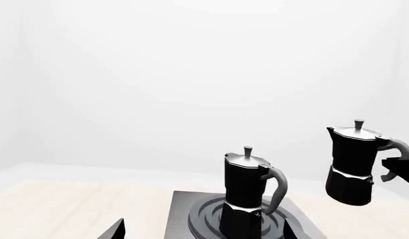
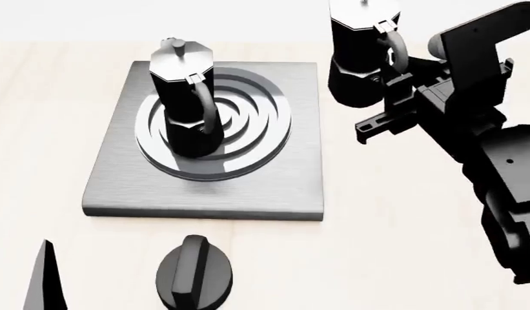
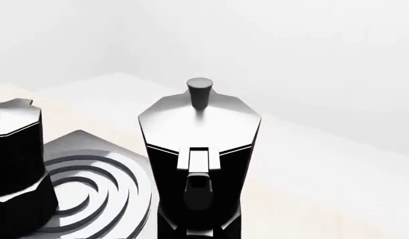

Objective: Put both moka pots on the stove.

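Note:
The grey stove (image 2: 118,187) lies at the table's centre-left. One black moka pot (image 2: 183,97) stands upright on its ring burner (image 2: 260,123); the left wrist view shows this pot (image 1: 244,199) too. The second moka pot (image 2: 359,51) is upright just right of the stove's far corner and seems held off the table. My right gripper (image 2: 390,97) is shut on its curved handle (image 3: 199,189), seen from the side at this pot (image 1: 350,164). My left gripper (image 1: 203,234) is open near the stove's front-left, and only one fingertip (image 2: 45,278) shows in the head view.
A short black round knob (image 2: 194,274) sits on the pale wooden table (image 2: 394,213) in front of the stove. The right arm (image 2: 497,161) reaches in along the right side. Behind the table is a plain white wall.

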